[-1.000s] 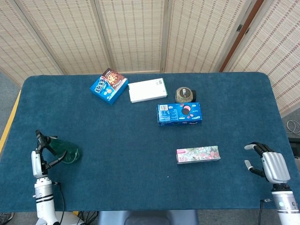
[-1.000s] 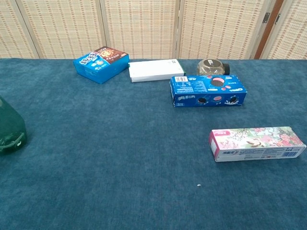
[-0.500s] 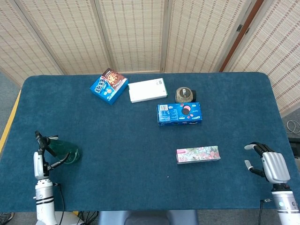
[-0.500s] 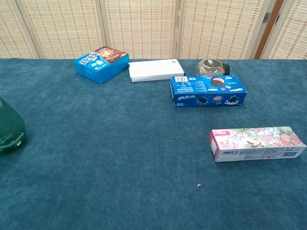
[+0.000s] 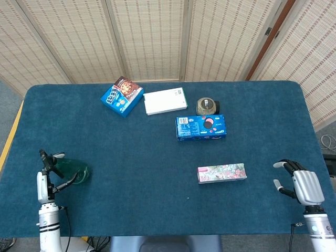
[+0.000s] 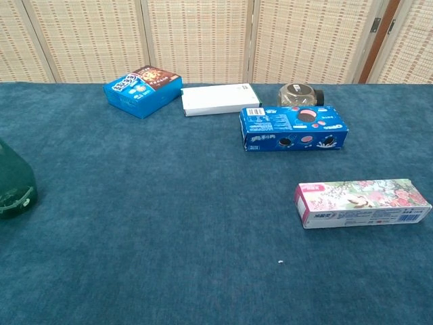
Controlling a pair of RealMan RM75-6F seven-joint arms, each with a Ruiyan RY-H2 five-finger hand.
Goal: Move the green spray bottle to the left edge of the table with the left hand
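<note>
Standing upright near the table's [image 5: 157, 152] left edge, the green spray bottle [image 5: 73, 170] is between the left robot hand's [image 5: 46, 176] spread fingers, contact unclear. The right robot hand [image 5: 302, 184] hangs empty, fingers loosely apart.

Bottle by the left hand, boxes far off

The spray bottle [image 5: 73, 171] stands just right of the left hand [image 5: 45, 180]; the long flat box [image 5: 221, 172] lies well left of the right hand [image 5: 303, 186].
</note>
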